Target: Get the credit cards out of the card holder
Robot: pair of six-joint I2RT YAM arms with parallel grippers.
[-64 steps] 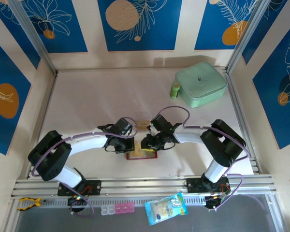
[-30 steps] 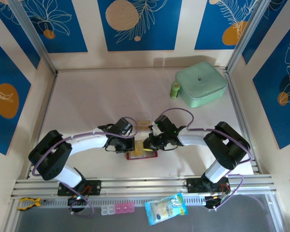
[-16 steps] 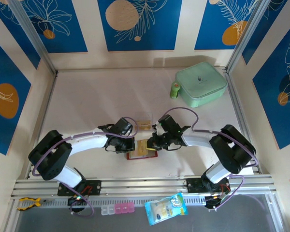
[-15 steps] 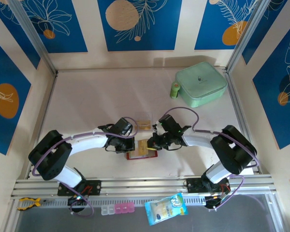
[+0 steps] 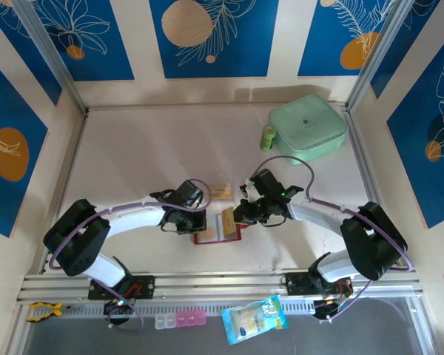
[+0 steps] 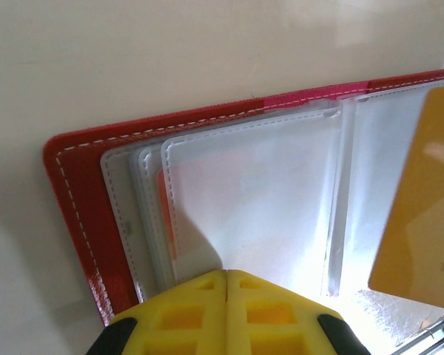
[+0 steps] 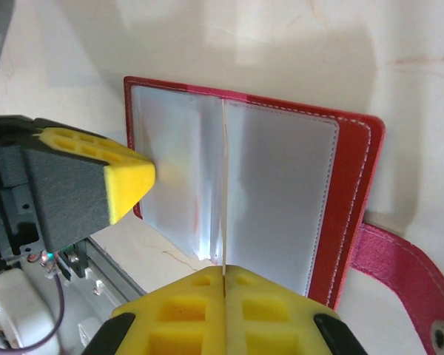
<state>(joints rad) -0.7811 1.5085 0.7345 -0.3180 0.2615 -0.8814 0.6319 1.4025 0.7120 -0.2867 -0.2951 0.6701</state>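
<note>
Right wrist: right gripper (image 7: 224, 277) clamps tan card (image 6: 422, 214) edge-on, left gripper (image 6: 227, 279), shut and empty, pins card holder (image 7: 355, 192); thin pinch could slip

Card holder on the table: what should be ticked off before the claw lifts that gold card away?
1. Right claw shut on the gold card: ok.
2. Left claw shut, pressing the red card holder down: ok.
3. Gold card fully out of its sleeve: cannot tell.
4. Other card lying on the table beyond the holder: ok.
5. Sleeves empty: cannot tell; an orange strip shows in one.
</note>
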